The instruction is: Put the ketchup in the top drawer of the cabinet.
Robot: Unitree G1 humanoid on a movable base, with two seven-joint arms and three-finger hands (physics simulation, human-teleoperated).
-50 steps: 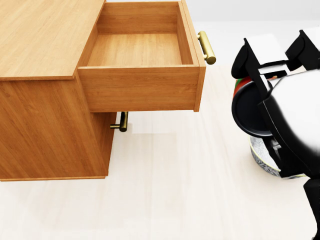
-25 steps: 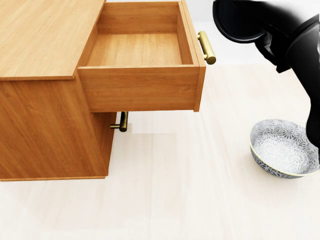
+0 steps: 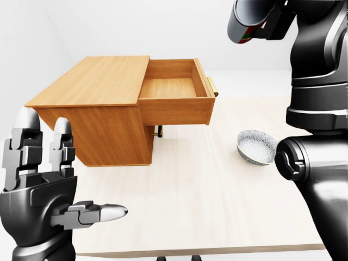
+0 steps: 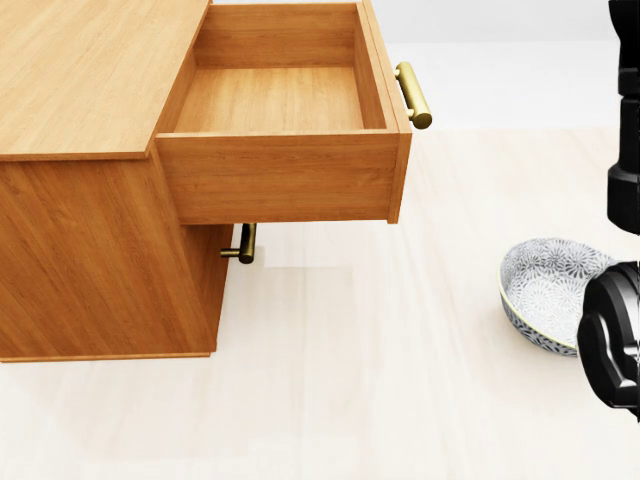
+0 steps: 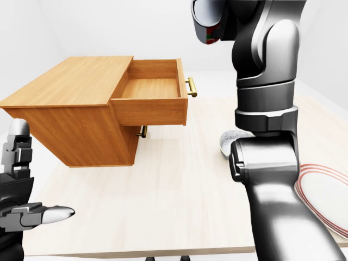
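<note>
Left-eye view: the right hand (image 3: 260, 22) is holding the ketchup (image 3: 242, 26) high at the top edge, fingers wrapped round the dark bottle, its red-and-green label just showing. It is hanging right of and above the top drawer (image 3: 175, 95), which is standing pulled out and empty. The left hand (image 3: 46, 187) is idling low at the near left, fingers spread, holding nothing.

Head view: a second ago hand and bottle were sitting low over the patterned bowl (image 4: 548, 290); now they are out of frame and only forearm is showing at the right edge. The lift is done; carrying leftward over the drawer appears next.

Right-eye view: the bottle is sitting up top, right of the cabinet (image 5: 70, 111); a red-rimmed plate (image 5: 325, 190) is lying near right.
</note>
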